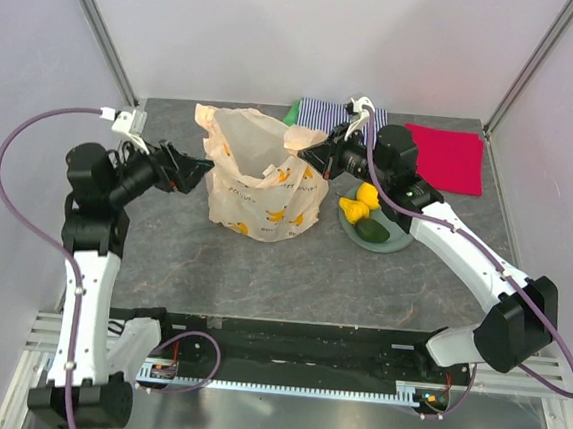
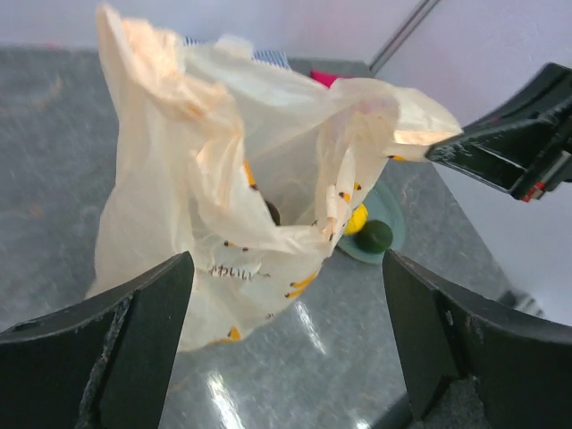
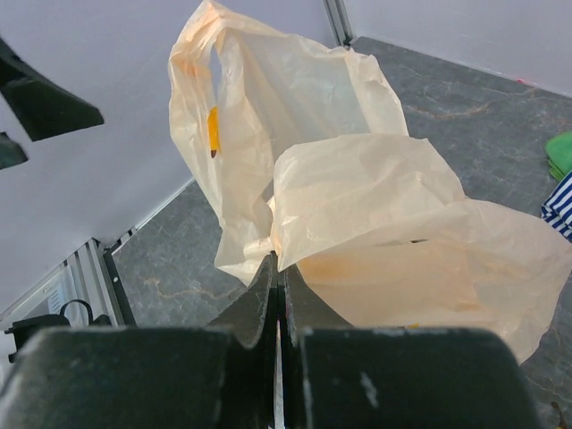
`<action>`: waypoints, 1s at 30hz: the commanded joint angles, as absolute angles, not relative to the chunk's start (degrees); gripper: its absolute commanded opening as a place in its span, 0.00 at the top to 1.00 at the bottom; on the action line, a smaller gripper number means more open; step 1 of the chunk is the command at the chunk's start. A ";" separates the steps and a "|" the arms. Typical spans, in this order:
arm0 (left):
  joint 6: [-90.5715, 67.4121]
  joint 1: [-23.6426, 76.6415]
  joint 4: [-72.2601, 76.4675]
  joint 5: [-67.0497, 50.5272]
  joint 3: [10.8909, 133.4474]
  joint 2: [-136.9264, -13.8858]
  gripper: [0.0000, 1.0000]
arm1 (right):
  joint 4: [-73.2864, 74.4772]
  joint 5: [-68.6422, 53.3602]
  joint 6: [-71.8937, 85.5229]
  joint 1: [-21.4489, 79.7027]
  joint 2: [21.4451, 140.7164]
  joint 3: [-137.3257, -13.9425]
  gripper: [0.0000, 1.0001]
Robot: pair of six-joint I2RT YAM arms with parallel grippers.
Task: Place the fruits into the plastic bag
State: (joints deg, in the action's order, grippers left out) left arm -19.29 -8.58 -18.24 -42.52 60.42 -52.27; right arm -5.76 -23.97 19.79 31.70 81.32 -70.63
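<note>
The plastic bag (image 1: 264, 184) stands upright mid-table, cream with yellow banana prints. My right gripper (image 1: 304, 152) is shut on the right rim of its mouth (image 3: 279, 261), holding that edge up. My left gripper (image 1: 203, 165) is open just left of the bag and holds nothing; in the left wrist view its jaws stand wide apart (image 2: 286, 268) with the bag (image 2: 223, 179) ahead of them. A yellow lemon (image 1: 368, 194), a yellow pear-shaped fruit (image 1: 352, 210) and a dark green fruit (image 1: 371, 229) lie on the plate (image 1: 397, 240). Something dark (image 2: 273, 212) shows inside the bag.
The grey-green plate sits right of the bag, under my right forearm. A striped cloth (image 1: 326, 112) with a green piece beside it lies behind the bag. A red cloth (image 1: 450, 157) lies at the back right. White walls close in the table.
</note>
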 commanded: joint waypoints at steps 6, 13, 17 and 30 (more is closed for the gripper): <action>-10.99 1.21 -14.50 -26.47 60.11 -54.04 0.07 | -9.93 -25.40 21.80 31.64 80.25 -70.75 1.00; -9.41 4.48 -17.93 -19.70 69.43 -63.45 0.12 | -9.49 -25.49 21.71 31.64 78.66 -69.52 1.00; -8.35 5.71 -18.11 -15.91 71.45 -66.53 0.30 | -9.06 -25.58 21.53 31.64 78.49 -69.26 1.00; -7.74 5.63 -17.49 -17.32 67.59 -65.13 0.98 | 9.64 -11.89 9.85 31.29 65.58 -71.37 0.17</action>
